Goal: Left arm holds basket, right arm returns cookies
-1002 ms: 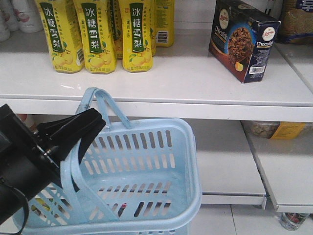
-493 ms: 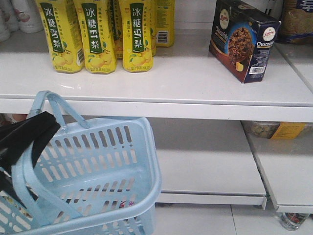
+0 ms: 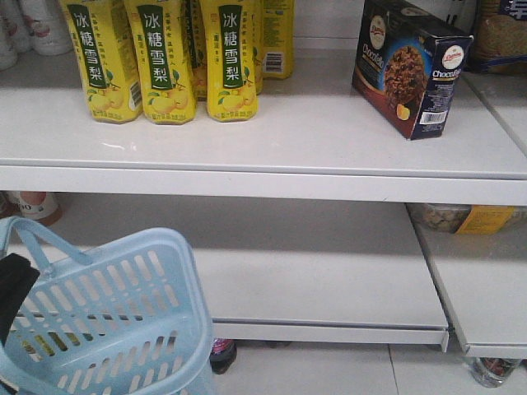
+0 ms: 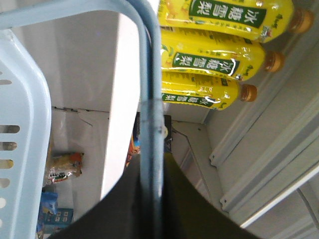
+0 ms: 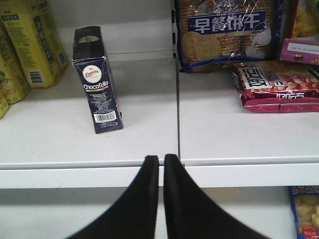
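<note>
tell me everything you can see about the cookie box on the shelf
The cookie box is a tall, dark navy cardboard carton standing upright on the white upper shelf, turned at an angle. Its broad face shows a chocolate cookie picture; the narrow side carries a round white logo, "Chocofello" lettering and a white barcode patch. It looks closed and undamaged. Nothing touches it but the shelf: the yellow drink bottles stand apart from it, and the right tool, fingers nearly together, sits clear of it in front of the shelf edge.
</note>
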Controlling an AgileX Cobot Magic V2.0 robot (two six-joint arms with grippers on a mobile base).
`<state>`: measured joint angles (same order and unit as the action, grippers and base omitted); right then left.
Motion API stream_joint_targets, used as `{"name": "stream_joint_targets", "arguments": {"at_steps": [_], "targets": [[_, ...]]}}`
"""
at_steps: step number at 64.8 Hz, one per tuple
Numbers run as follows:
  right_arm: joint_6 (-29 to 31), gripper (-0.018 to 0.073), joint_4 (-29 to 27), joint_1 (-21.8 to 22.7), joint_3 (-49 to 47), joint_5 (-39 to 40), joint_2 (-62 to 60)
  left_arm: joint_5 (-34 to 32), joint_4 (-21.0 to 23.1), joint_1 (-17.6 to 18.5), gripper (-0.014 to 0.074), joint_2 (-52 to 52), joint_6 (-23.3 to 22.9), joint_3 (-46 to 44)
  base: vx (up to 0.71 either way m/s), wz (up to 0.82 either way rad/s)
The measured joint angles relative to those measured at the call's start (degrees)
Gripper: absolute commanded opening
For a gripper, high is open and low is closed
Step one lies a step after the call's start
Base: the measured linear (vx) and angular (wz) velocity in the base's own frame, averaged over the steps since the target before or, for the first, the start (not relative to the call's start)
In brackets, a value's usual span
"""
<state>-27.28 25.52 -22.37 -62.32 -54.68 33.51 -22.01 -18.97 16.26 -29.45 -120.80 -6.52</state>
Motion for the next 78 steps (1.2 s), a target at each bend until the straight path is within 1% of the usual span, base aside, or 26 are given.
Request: {"name": "stream_joint_targets", "arguments": {"at_steps": [10,20,27,39,45,52,57,67,78], "targets": [[0.00,-0.0003,0.00,0.00,0.00,0.00,0.00,0.18,-0.16,-4.09,0.0000,3.82,-0.02,4.08,0.00,0.00],[0.00,-0.0003,0.00,0.00,0.00,0.00,0.00,1.47,-0.96,-10.00,0.0000,8.41,1.43,6.72,0.00,0.00],[0.00,-0.0003,0.00,0.00,0.00,0.00,0.00,4.06,-3.04,-13.93,0.0000,12.27,1.97,8.00,0.00,0.00],[0.00,-0.0003,0.00,0.00,0.00,0.00,0.00,11.32,-8.66,-17.84,0.0000,19.19,2.35,7.99,0.00,0.00],[0.00,-0.0003,0.00,0.00,0.00,0.00,0.00,14.52,-11.04,-19.28,0.0000,22.49,2.38,7.99,0.00,0.00],[0.00,-0.0003,0.00,0.00,0.00,0.00,0.00,18.15,-15.39,-20.85,0.0000,26.65,2.38,7.99,0.00,0.00],[0.00,-0.0003,0.00,0.00,0.00,0.00,0.00,20.14,-17.58,-21.46,0.0000,28.95,2.50,7.99,0.00,0.00],[0.00,-0.0003,0.00,0.00,0.00,-0.06,0.00,23.83,-18.43,-21.55,0.0000,29.83,2.51,7.99,0.00,0.00],[0.00,-0.0003,0.00,0.00,0.00,-0.18,0.00,24.51,-18.43,-21.55,0.0000,29.83,2.51,7.99,0.00,0.00]]}}
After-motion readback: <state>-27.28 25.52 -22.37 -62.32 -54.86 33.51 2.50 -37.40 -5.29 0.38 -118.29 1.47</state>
